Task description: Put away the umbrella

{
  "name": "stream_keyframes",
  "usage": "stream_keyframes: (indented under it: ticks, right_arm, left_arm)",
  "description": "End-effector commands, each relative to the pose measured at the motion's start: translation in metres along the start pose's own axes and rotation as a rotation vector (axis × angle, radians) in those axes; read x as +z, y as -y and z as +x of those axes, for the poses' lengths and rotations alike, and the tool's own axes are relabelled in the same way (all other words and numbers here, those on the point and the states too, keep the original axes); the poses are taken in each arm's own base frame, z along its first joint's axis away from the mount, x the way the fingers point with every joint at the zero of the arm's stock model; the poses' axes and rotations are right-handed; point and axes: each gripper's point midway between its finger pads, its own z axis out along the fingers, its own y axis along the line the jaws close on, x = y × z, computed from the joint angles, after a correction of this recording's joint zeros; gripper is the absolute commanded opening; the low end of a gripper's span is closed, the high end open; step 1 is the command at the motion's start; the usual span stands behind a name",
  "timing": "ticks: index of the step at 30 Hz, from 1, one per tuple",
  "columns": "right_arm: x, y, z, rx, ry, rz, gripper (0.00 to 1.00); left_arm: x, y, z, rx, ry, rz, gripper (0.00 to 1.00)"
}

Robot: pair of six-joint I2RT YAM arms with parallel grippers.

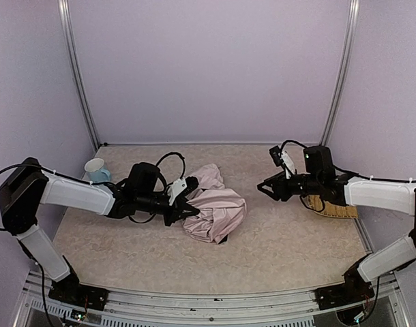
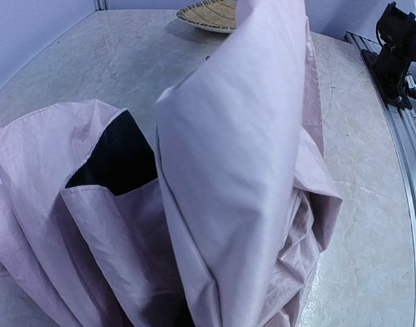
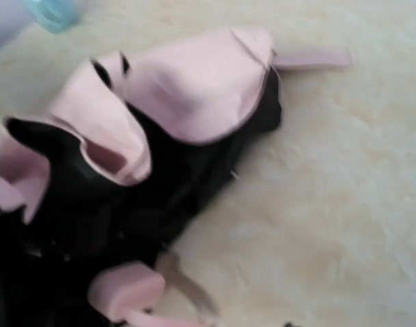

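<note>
The umbrella (image 1: 215,204) is seen loosely bunched mid-bench, not yet stowed; whether the left gripper (image 1: 185,201) against it is spread cannot be told, but the right gripper (image 1: 265,187) nearby is spread.

Soft, even light fills the overhead view, with faint shadows. The right wrist view is blurred throughout, smearing the umbrella (image 3: 187,95). The left wrist view stays sharp but bends at its edges.
</note>
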Motion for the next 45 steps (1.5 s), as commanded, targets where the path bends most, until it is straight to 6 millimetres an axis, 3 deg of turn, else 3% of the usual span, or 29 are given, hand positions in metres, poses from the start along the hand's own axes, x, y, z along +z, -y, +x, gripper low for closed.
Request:
stream_keyframes:
  ticks: [1, 3, 5, 8, 11, 20, 23, 24, 26, 28, 31, 34, 38, 41, 45]
  right_arm:
    - [-0.003, -0.033, 0.023, -0.096, -0.042, 0.036, 0.51]
    - [-0.004, -0.074, 0.036, -0.155, -0.018, -0.072, 0.57]
    - [-0.004, -0.100, 0.048, -0.129, 0.012, -0.152, 0.63]
    - [0.012, -0.097, 0.075, -0.015, -0.049, -0.144, 0.66]
    - [0.034, -0.102, 0.090, 0.002, -0.143, -0.173, 0.75]
    - [0.078, -0.115, 0.088, -0.067, -0.230, -0.286, 0.76]
    - [0.096, -0.101, 0.093, -0.052, -0.289, -0.237, 0.72]
    - [0.101, -0.095, 0.093, -0.044, -0.299, -0.213, 0.66]
    - [0.106, -0.081, 0.087, -0.014, -0.295, -0.176, 0.41]
    - [0.102, -0.073, 0.078, 0.034, -0.245, -0.192, 0.18]
    - [0.082, -0.078, 0.060, -0.002, -0.174, -0.276, 0.00]
    - [0.046, -0.114, 0.056, -0.169, -0.146, -0.476, 0.00]
    - [0.006, -0.159, 0.060, -0.238, -0.134, -0.760, 0.00]
    - [0.004, -0.175, 0.059, -0.236, -0.149, -0.889, 0.00]
    - [0.015, -0.175, 0.043, -0.268, -0.130, -0.910, 0.01]
  left_arm:
    - [0.006, -0.009, -0.001, -0.054, -0.024, -0.012, 0.00]
    - [0.007, -0.014, -0.002, -0.071, -0.027, -0.029, 0.00]
    - [0.006, -0.018, 0.000, -0.094, -0.025, -0.035, 0.00]
    - [0.005, -0.023, 0.001, -0.121, -0.024, -0.043, 0.00]
    - [0.006, -0.025, 0.004, -0.139, -0.027, -0.042, 0.00]
    - [0.010, -0.026, 0.007, -0.182, -0.019, -0.030, 0.00]
    - [0.011, -0.027, 0.004, -0.186, -0.010, -0.025, 0.00]
    - [0.011, -0.028, 0.003, -0.186, -0.008, -0.025, 0.00]
    - [0.010, -0.029, 0.002, -0.187, -0.006, -0.025, 0.00]
    - [0.008, -0.031, 0.003, -0.187, -0.009, -0.028, 0.00]
    - [0.004, -0.036, 0.010, -0.194, -0.021, -0.035, 0.00]
    - [-0.001, -0.045, 0.018, -0.208, -0.039, -0.050, 0.00]
    - [0.000, -0.044, 0.023, -0.192, -0.070, -0.019, 0.00]
    - [0.007, -0.034, 0.027, -0.188, -0.097, 0.042, 0.00]
    - [0.021, -0.015, 0.044, -0.182, -0.183, 0.119, 0.00]
